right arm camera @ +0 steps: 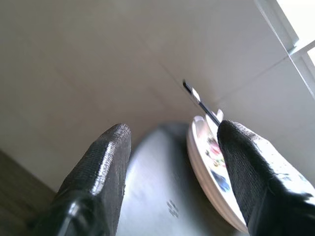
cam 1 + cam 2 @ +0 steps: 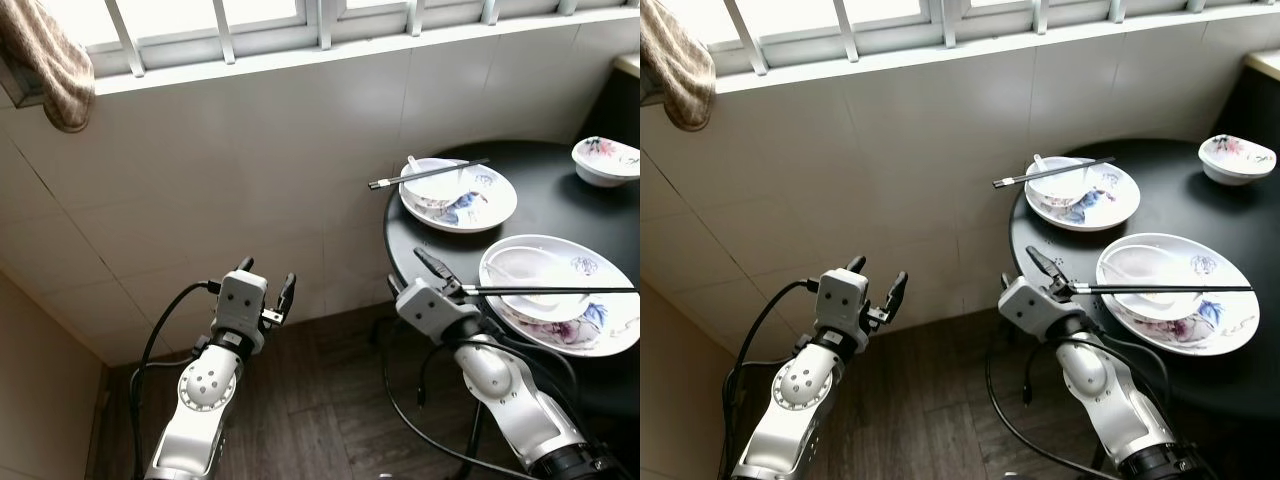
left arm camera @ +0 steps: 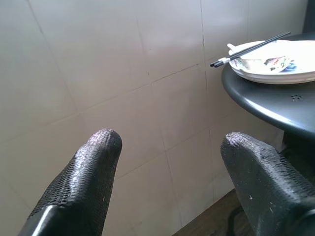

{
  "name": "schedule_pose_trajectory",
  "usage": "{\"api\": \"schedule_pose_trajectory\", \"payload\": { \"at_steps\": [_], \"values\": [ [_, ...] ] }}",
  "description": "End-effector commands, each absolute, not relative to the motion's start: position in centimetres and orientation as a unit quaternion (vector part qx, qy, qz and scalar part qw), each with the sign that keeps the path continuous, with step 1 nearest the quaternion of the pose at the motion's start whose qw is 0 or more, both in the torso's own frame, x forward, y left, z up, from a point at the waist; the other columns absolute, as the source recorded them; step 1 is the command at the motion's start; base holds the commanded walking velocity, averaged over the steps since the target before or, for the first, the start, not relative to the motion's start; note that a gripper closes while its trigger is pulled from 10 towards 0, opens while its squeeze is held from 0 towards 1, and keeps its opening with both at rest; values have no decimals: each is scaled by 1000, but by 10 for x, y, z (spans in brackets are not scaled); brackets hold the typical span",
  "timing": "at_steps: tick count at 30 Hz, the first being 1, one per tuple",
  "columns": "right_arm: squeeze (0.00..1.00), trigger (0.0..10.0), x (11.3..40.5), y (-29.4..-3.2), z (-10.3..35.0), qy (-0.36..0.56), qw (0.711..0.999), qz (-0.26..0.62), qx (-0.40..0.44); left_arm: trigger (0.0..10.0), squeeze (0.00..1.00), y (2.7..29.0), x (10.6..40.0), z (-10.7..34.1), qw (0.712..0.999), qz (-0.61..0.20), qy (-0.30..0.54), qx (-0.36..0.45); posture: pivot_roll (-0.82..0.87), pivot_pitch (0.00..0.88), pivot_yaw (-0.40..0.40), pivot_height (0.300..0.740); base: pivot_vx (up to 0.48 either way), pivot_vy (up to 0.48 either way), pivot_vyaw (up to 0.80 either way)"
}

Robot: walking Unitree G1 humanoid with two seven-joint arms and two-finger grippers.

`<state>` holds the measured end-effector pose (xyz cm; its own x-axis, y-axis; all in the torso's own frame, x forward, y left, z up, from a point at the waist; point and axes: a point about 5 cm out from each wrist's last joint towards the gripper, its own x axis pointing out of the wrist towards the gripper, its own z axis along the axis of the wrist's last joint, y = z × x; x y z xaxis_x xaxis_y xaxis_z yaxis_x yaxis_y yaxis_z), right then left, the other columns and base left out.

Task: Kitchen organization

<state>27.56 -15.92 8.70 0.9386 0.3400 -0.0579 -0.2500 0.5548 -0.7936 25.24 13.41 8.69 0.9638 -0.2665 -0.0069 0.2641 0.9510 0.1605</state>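
Note:
A round black table (image 2: 545, 205) stands at the right. On it, the far patterned plate (image 2: 497, 211) holds a bowl, a spoon and black chopsticks (image 2: 425, 176) that stick out past the table's edge. The near plate (image 2: 605, 346) carries a bowl (image 2: 530, 272) with chopsticks (image 2: 550, 290) laid across it. My right gripper (image 2: 415, 275) is open at the table's left edge, just beside the near chopsticks' tips, holding nothing. My left gripper (image 2: 266, 280) is open in front of the tiled wall, well left of the table, with nothing between its fingers.
A small flowered bowl (image 2: 605, 160) sits at the table's far right. The white tiled wall (image 2: 250, 180) runs under a barred window, and a brown cloth (image 2: 50, 60) hangs at the top left. Dark wooden floor (image 2: 320, 420) lies below, with black cables near both arms.

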Motion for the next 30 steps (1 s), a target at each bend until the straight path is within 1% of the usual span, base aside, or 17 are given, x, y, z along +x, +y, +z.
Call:
{"api": "schedule_pose_trajectory", "payload": {
  "at_steps": [1, 2, 3, 5, 10, 13, 21, 30],
  "values": [
    [0, 10000, 280, -166, 86, -38, 868, 149, -472, 10000, 0, 136, 253, 86, 988, -132, -6, 78, -169, 0, 45, 740, 0, 0, 0],
    [0, 10000, 280, -166, 86, -38, 868, 149, -472, 10000, 0, 136, 253, 86, 988, -132, -6, 78, -169, 0, 45, 740, 0, 0, 0],
    [0, 10000, 283, -175, 83, -12, 865, 129, -485, 10000, 0, 137, 253, 85, 988, -132, -6, 77, -169, 0, 45, 740, 0, 0, 0],
    [0, 10000, 283, -179, 79, 8, 865, 118, -488, 10000, 0, 137, 254, 85, 988, -132, -5, 76, -169, 0, 44, 740, 0, 0, 0],
    [0, 10000, 282, -177, 77, 12, 869, 124, -479, 10000, 0, 137, 254, 84, 988, -133, -4, 76, -169, 0, 44, 740, 0, 0, 0],
    [0, 10000, 281, -176, 75, 15, 865, 124, -487, 10000, 0, 137, 254, 82, 988, -133, -2, 75, -169, 0, 46, 740, 0, 0, 0],
    [0, 10000, 284, -193, 73, 46, 850, 75, -520, 10000, 0, 138, 254, 80, 988, -134, 0, 74, -171, 0, 46, 740, 0, 0, 0],
    [0, 10000, 284, -198, 70, 62, 845, 59, -528, 10000, 0, 138, 254, 80, 988, -134, -1, 73, -167, 0, 47, 740, 0, 0, 0]
  ]
}}
